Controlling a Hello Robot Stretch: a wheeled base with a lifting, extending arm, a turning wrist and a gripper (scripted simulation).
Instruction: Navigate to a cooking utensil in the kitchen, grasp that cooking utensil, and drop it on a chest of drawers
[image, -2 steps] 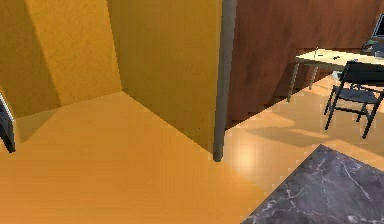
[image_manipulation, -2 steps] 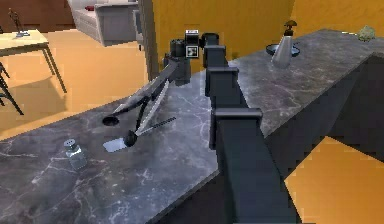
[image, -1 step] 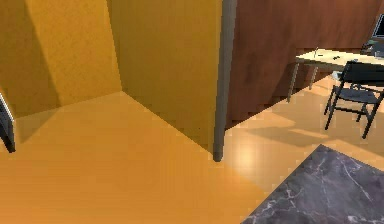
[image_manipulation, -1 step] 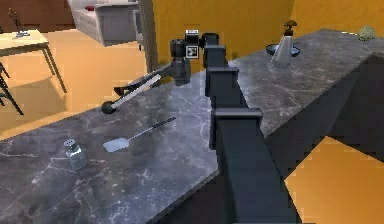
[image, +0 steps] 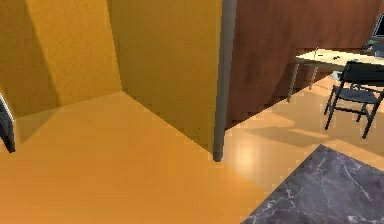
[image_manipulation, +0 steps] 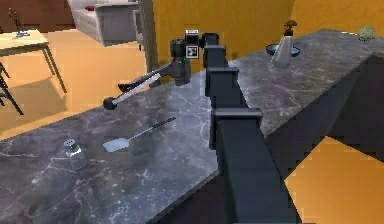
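A spatula (image_manipulation: 140, 134) with a pale blade and a thin dark handle lies flat on the dark marble counter (image_manipulation: 60, 190) in the arm side view. My arm reaches out over this counter. The gripper (image_manipulation: 112, 101) points toward the view's left, its thin fingers (image_manipulation: 140, 86) stretching over the counter's far edge, a little beyond the spatula. Only bare countertop and orange floor lie behind the fingertips, so the gripper holds nothing.
A small glass shaker (image_manipulation: 72, 149) stands on the counter left of the spatula. A spray bottle (image_manipulation: 286, 42) and a dark bowl (image_manipulation: 272, 49) sit at the counter's far right. A dining table (image: 345, 63) and dark chair (image: 355, 93) stand beyond the grey door frame (image: 224, 90); a sofa (image_manipulation: 112, 18) is farther out.
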